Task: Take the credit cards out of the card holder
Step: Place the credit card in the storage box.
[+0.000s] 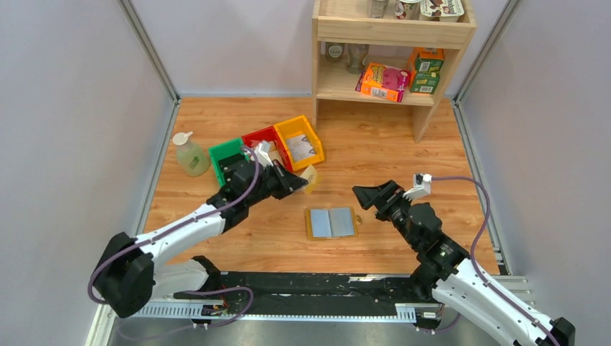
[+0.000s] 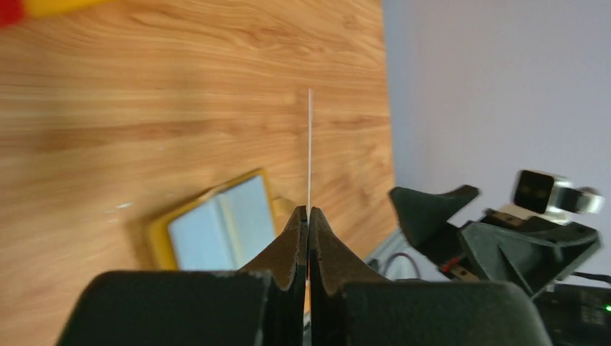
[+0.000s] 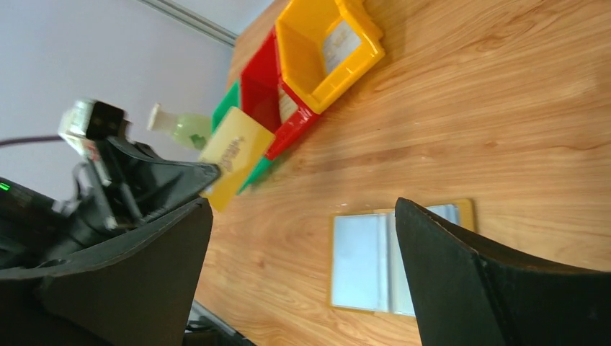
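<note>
L gripper [image 1: 301, 184] pinching card [image 1: 310, 177], above-left of centre | R gripper [image 1: 366, 196] jaws wide, empty | holder [image 1: 331, 223] open flat, centre | risk: thin edge grip, so card may slip.

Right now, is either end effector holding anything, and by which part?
Left end effector pinches a credit card by one edge; right end effector open, empty.

The wooden table [image 1: 389, 144] bears the open card holder [image 1: 331, 223], three bins [image 1: 263, 137], a bottle [image 1: 189, 155] and a shelf [image 1: 393, 45].
</note>
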Motion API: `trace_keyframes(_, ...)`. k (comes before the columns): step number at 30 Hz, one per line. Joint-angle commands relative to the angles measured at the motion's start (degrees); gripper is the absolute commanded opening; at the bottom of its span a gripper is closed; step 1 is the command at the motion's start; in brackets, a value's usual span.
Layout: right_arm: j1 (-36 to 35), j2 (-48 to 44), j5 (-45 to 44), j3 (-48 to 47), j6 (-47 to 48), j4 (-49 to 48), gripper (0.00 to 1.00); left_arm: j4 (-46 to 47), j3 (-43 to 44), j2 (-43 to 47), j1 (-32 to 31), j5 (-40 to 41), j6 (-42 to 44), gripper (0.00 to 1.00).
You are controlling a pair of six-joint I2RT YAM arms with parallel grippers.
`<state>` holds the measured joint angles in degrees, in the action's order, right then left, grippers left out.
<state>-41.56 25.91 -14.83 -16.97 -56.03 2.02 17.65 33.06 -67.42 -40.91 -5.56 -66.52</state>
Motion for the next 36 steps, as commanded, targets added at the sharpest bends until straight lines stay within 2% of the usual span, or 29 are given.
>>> trace_keyframes(1,-0.3,2.8,-1.2,-6.6,12.1,8.3,1.00,-32.2,8.9,5.7,7.6,-4.1,20.5,0.00)
trace_keyframes(6,-0.3,8.1,4.2,-8.4,22.2,6.3,1.00,-47.5,19.3,0.6,19.3,-8.6,36.3,0.00)
trace_keyframes(9,-0.3,10.5,6.8,-9.1,25.9,6.9,1.00,-54.5,26.9,-4.9,22.4,-7.8,42.1,0.00)
trace_keyframes(12,-0.3,10.1,9.9,-8.4,27.0,6.2,1.00,-56.3,31.7,-11.5,24.5,-9.2,45.7,0.00)
trace_keyframes(15,-0.3,8.4,12.4,-7.2,27.9,4.0,1.00,-57.8,37.5,-18.2,25.9,-9.3,46.4,0.00)
trace_keyframes(23,-0.3,5.6,10.7,-5.4,30.3,4.4,1.00,-56.3,47.7,-32.9,28.7,-12.5,46.0,0.00)
trace_keyframes(31,-0.2,7.7,10.6,-4.9,30.7,3.1,1.00,-55.4,52.3,-40.8,28.7,-17.5,45.7,0.00)
trace_keyframes(36,-0.3,7.8,10.2,-5.5,30.7,4.1,1.00,-60.4,56.2,-42.1,28.6,-14.2,46.4,0.20)
